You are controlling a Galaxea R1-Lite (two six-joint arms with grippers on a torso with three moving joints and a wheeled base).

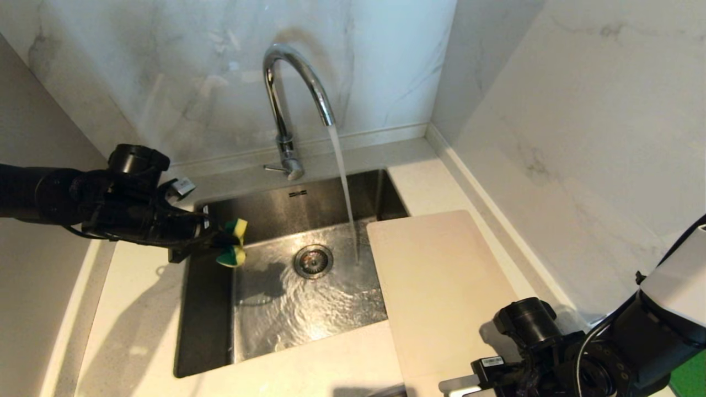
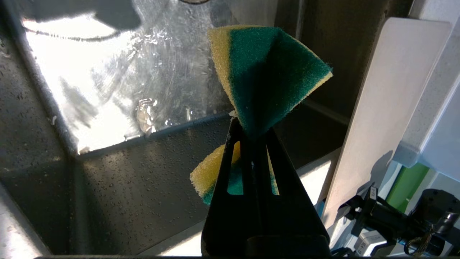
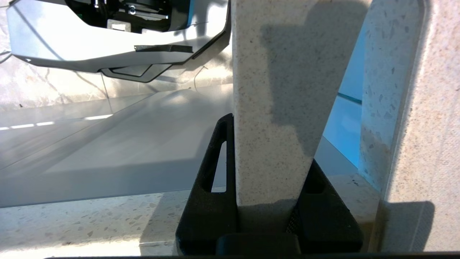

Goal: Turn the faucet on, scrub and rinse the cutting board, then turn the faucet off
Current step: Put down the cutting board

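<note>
The chrome faucet (image 1: 287, 110) is running, and its stream (image 1: 345, 187) lands in the sink just left of the cutting board's far corner. Its thin side lever (image 1: 274, 168) points left. The cream-white cutting board (image 1: 441, 286) lies along the sink's right side, with its left edge over the basin. My right gripper (image 1: 474, 380) is at the board's near end. In the right wrist view this gripper (image 3: 269, 144) is shut on the board's edge (image 3: 273, 90). My left gripper (image 1: 218, 241) hovers over the sink's left rim, shut on a folded yellow-and-green sponge (image 2: 266, 68).
The steel sink (image 1: 209, 309) has water swirling around its drain (image 1: 313, 261). Pale stone counter (image 1: 138, 309) surrounds it. Marble walls rise behind the faucet and close along the board's right side. A bright green object (image 1: 689, 377) shows at the lower right corner.
</note>
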